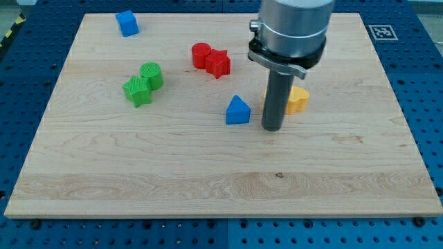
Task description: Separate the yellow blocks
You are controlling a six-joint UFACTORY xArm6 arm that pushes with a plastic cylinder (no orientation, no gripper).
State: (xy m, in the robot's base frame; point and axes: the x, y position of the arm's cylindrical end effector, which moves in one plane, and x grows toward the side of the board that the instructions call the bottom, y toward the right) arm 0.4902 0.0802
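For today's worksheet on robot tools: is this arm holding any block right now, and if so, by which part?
Nothing is held. The arm ends in a plain rod; my tip rests on the board, just left of the yellow block, with the blue block on its other side.

No readable text anywhere in the view.

The only sign is a square black-and-white fiducial marker [380,32], printed at the wooden board's [208,180] corner toward the view's top right; its pattern carries no letters or numbers. At the view's top left edge runs a yellow-and-black hazard stripe [10,34], also without wording. Blocks and the rod bear no labels or brands.
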